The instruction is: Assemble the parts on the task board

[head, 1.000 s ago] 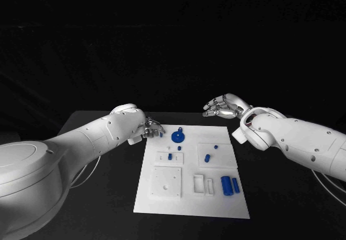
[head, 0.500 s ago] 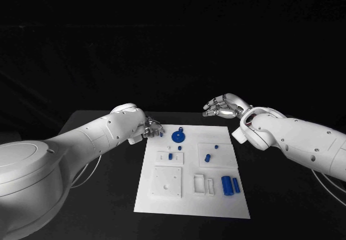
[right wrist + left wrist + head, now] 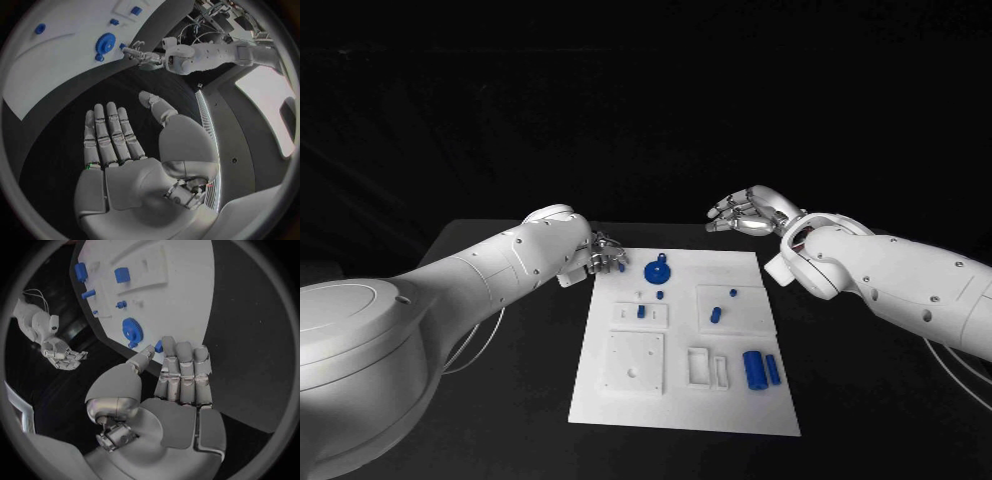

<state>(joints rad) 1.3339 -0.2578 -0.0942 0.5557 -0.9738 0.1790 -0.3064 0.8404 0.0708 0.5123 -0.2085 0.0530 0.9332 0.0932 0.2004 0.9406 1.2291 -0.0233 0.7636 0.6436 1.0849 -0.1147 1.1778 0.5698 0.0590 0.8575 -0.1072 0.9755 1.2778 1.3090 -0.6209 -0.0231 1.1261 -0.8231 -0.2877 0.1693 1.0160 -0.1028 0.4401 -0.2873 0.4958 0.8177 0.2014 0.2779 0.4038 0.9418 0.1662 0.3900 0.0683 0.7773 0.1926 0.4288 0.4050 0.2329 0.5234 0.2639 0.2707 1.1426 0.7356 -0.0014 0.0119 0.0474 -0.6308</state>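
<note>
Left hand pinches a small blue part at the board's far-left corner

The left hand (image 3: 600,254) holds the small blue part (image 3: 159,346) just left of the blue gear (image 3: 658,272) on the task board (image 3: 682,400); the right hand (image 3: 750,212) hangs open, farther off.

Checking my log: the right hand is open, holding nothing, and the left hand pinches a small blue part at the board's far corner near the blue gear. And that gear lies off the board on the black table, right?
Not quite: the gear lies on the board, as the head view shows. The rest holds: right hand open, left hand pinching the blue part.
</note>
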